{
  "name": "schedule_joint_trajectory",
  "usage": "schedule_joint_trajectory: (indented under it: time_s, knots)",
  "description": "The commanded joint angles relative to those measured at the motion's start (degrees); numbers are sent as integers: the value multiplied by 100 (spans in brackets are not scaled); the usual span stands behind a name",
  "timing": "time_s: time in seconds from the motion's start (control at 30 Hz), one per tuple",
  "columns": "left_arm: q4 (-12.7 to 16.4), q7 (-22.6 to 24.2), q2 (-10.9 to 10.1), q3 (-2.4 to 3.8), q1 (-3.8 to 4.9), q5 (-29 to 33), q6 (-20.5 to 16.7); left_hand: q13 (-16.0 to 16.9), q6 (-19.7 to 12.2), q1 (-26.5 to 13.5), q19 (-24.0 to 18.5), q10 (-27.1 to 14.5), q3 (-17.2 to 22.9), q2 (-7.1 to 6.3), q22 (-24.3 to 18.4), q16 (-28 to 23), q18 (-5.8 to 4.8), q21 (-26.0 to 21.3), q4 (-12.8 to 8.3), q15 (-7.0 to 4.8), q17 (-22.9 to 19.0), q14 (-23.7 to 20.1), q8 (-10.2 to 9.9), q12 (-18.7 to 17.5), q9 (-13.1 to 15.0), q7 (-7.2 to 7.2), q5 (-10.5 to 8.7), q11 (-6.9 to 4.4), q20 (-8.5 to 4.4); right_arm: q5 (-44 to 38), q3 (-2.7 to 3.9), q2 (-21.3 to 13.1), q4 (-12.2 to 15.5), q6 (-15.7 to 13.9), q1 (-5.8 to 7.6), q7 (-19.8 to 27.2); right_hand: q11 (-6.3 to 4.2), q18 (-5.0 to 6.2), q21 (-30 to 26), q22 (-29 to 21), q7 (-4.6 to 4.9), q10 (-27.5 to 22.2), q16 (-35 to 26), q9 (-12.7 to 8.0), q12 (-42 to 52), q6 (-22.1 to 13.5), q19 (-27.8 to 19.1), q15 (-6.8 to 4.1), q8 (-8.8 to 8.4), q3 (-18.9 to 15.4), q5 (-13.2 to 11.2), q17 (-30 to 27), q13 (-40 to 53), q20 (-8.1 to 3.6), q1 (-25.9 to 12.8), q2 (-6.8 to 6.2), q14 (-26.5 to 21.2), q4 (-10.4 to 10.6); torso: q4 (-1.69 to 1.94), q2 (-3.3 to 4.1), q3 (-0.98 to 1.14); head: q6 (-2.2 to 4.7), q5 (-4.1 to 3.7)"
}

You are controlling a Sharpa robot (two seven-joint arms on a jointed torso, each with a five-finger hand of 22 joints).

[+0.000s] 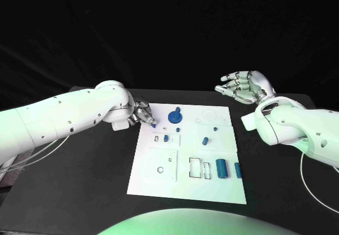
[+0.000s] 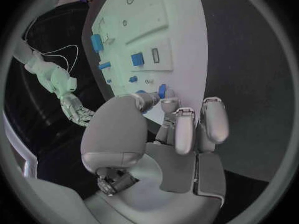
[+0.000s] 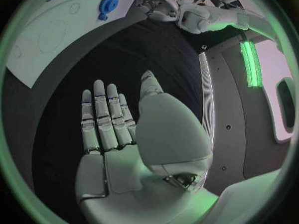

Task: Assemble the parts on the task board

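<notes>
While the right hand hovers empty with fingers spread beyond the task board, the left hand pinches a small blue part at the board's edge, probably to seat it.

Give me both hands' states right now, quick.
Left hand: pinching a small blue part at the board's far left edge.
Right hand: open, holding nothing, raised off the table.
</notes>
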Motion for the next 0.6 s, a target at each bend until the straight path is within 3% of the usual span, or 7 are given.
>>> schedule_joint_trajectory:
  time_s: [0.03, 0.3, 0.6]
  knots:
    - [282, 74, -159, 15, -1, 331, -357, 19, -15, -72, 44, 47, 884, -9, 22, 44, -55, 23, -849, -19, 753, 375, 25, 36, 269, -21, 23, -4, 7, -13, 1, 3, 2, 90, -8, 45, 34, 75, -34, -5, 332, 13, -20, -9, -24, 21, -48, 43, 32, 39, 0, -5, -7, 4, -53, 17, 11, 1, 14, -14, 11, -11, 14]
    - [994, 104, -597, 27, -18, 309, -748, 118, 28, -161, 130, 155, 1021, -54, 132, 71, -78, 75, -923, -43, 801, 397, 73, 97, 287, -48, 31, -31, -10, -10, 1, -1, -8, 95, -22, 54, 34, 75, -34, -5, 332, 13, -20, -9, -24, 21, -48, 43, 32, 39, 0, -5, -7, 4, -53, 17, 11, 1, 0, -11, -6, -14, 35]
    - [1413, 146, -801, 24, -171, -247, -1171, 213, 88, -229, 233, 263, 1199, -143, 271, 80, -108, 140, -1020, -67, 819, 407, 116, 149, 296, -73, 56, -58, -33, -8, 1, -3, -14, 98, -35, 57, 33, 76, -32, -14, 331, 17, -24, -11, -22, 25, -62, 43, 35, 40, -1, -9, -7, 6, -56, 17, 12, 1, 15, -14, 0, -35, 58]
